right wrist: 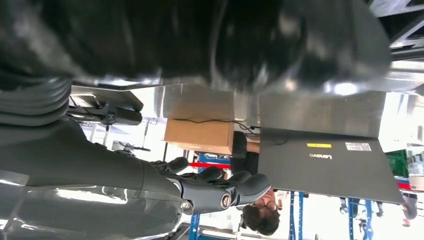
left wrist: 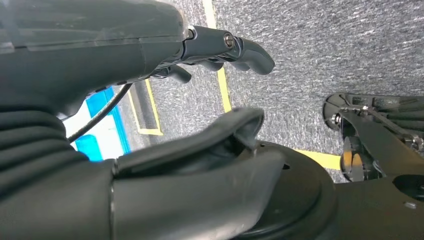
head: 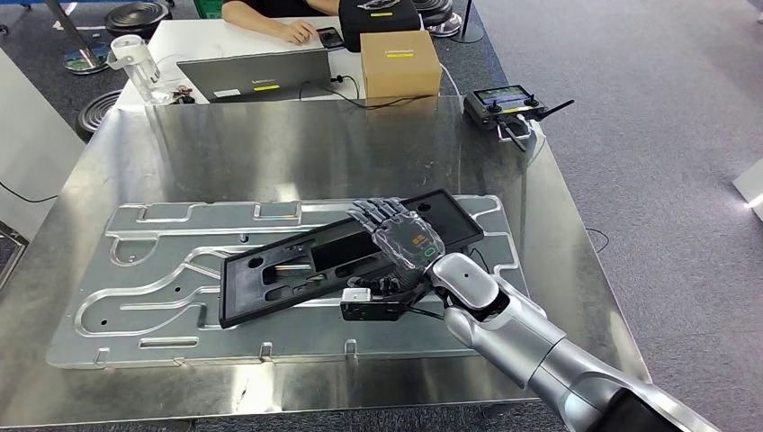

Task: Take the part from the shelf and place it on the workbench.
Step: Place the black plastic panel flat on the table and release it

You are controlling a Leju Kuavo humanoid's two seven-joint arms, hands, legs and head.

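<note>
A long black part (head: 297, 270) with several cut-outs lies at a slant on a grooved metal plate (head: 144, 279) on the steel workbench (head: 270, 144). My right hand (head: 400, 236) is over the part's right end, fingers stretched flat across it. In the right wrist view my thumb (right wrist: 200, 35) is a dark blur close to the camera. There the right hand (right wrist: 125, 175) keeps its fingers (right wrist: 220, 187) straight, with a visible gap between them and the thumb. My left hand (left wrist: 165, 165) hangs beside my body over the carpet, fingers loosely bent, holding nothing.
Behind the workbench stands a white desk with a laptop (head: 256, 74), a cardboard box (head: 399, 63), a clear jug (head: 139, 65) and a person's hand (head: 292, 31). A remote controller (head: 506, 101) sits at the workbench's far right corner. Grey carpet lies to the right.
</note>
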